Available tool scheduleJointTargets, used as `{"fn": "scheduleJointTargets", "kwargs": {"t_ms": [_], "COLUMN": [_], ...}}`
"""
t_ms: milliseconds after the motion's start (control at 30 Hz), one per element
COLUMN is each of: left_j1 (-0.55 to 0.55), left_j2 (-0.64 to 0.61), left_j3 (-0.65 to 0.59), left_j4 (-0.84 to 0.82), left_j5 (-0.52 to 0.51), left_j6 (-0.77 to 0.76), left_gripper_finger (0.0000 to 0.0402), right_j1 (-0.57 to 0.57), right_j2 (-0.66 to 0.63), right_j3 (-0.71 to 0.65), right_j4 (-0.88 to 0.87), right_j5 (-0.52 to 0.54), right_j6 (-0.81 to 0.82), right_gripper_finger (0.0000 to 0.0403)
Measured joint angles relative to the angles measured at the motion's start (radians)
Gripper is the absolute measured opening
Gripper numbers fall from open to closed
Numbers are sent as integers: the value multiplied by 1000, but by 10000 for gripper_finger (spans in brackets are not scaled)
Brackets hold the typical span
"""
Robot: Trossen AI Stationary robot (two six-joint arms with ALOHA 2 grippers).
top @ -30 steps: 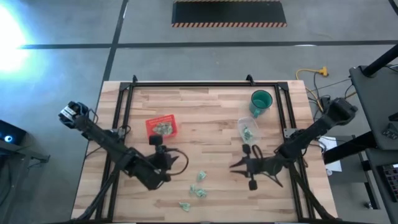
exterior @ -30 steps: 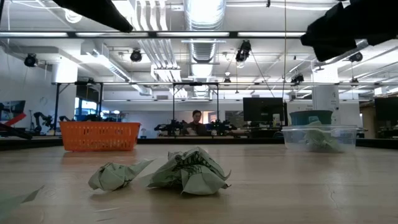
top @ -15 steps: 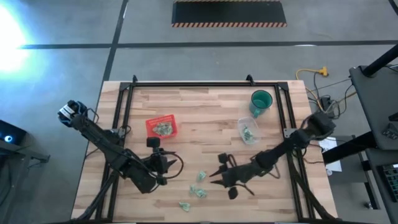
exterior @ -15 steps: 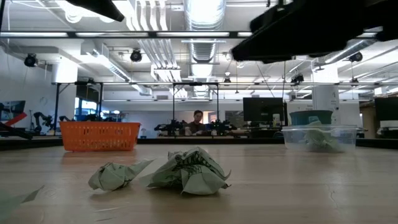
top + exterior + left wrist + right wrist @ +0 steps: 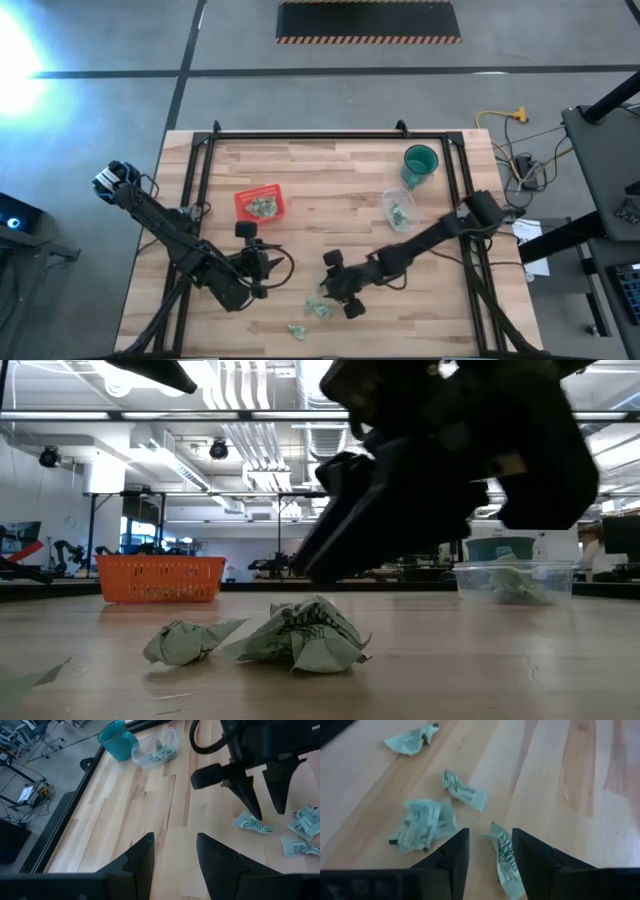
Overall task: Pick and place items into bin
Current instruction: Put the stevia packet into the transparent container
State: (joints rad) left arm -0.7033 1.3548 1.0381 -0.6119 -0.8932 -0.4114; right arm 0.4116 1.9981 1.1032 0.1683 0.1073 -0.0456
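My right gripper (image 5: pixel 490 851) hangs low over the table's near middle with its jaws parted and nothing between them, and one wrapper (image 5: pixel 506 854) lies almost directly under the gap, just ahead of my fingertips. It is a stretched-out strip, and its long axis runs along my line of sight, roughly parallel to my two fingers rather than across them (so as I read it, the jaws would close across its narrow width, which suits a pinch). Beyond it sit three more pieces: a crumpled wad (image 5: pixel 421 823) off to one side, a twisted piece (image 5: pixel 464 791) further on, and a fourth (image 5: pixel 411 738) well past that. From above, my right gripper (image 5: pixel 333 291) is right at the cluster of loose items (image 5: pixel 320 306), while my left gripper (image 5: pixel 262 262) waits further off, partly parted and empty. The red tray (image 5: pixel 240 200) lies well apart, beyond the left arm.
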Motion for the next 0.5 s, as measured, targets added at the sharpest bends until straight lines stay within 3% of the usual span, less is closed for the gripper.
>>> {"fn": "scheduleJointTargets", "kwargs": {"t_ms": [500], "left_j1": [1], "left_j2": [0], "left_j3": [-8], "left_j4": [2], "left_j5": [0], "left_j6": [0], "left_gripper_finger": [130], "right_j1": [-29], "right_j2": [55], "right_j3": [48], "right_j4": [-38], "right_j5": [-37], "right_j6": [4], "right_gripper_finger": [128]}}
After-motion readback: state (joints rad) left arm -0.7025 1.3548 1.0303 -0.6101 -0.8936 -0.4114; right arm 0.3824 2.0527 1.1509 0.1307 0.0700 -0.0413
